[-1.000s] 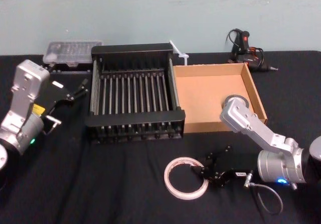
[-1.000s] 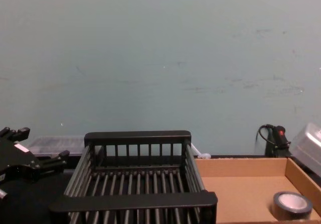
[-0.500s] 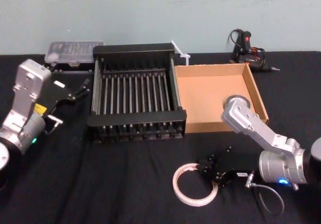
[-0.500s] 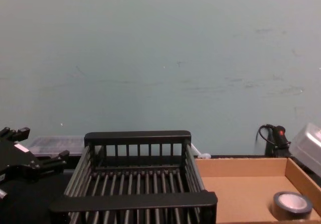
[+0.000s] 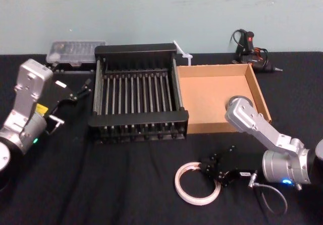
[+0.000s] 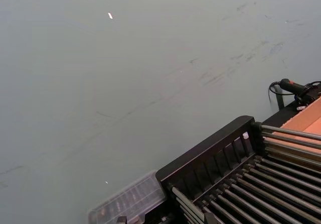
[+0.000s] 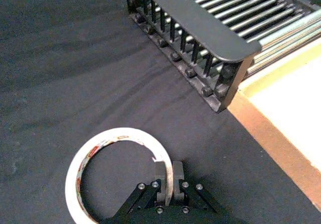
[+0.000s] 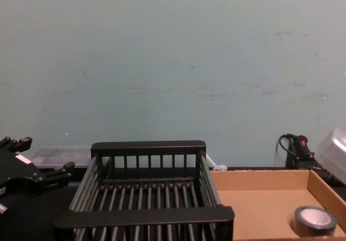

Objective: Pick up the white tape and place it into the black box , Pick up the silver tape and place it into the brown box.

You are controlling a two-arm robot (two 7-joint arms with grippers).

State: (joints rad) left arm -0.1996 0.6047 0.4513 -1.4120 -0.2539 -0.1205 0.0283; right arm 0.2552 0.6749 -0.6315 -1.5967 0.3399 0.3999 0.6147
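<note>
The white tape (image 5: 184,194) lies flat on the black cloth in front of the boxes. My right gripper (image 5: 211,172) is shut on the ring's right rim; in the right wrist view its fingers (image 7: 160,178) pinch the white tape (image 7: 80,171) edge. The black box (image 5: 139,118) stands behind it with nothing inside, and the brown box (image 5: 202,99) sits against its right side. The silver tape (image 8: 315,221) rests in the brown box's (image 8: 259,208) near right corner, hidden behind my right arm in the head view. My left gripper (image 5: 75,91) hangs open left of the black box.
A clear plastic case (image 5: 75,51) sits at the back left. A black and red hand tool (image 5: 247,46) lies behind the brown box. A small white piece (image 5: 180,51) lies by the black box's back corner. A grey cable (image 5: 270,200) loops beside my right wrist.
The right gripper's fingers have closed onto the white tape's rim, and the ring has slid a little to the right with it. The left arm has not moved.
</note>
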